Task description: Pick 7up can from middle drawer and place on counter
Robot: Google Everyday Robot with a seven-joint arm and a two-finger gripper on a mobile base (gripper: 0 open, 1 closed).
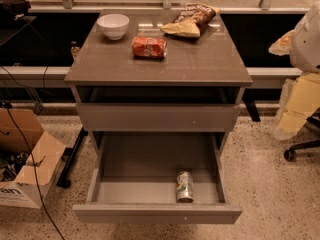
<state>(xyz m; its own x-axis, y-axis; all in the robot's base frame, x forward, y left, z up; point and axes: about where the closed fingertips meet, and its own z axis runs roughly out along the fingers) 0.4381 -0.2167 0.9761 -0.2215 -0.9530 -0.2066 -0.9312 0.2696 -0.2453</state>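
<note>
My gripper sits at the far right edge of the view, level with the counter and well off to its side. It holds nothing that I can see; it is fully open. It is well apart from the 7up can, which is in the pulled-out drawer, right of centre and close to the front wall; I cannot tell if it stands or lies. On the counter a dented red can lies near the middle, a white bowl is at the back left, and a chip bag at the back right. A cardboard box stands on the floor at the left.
</note>
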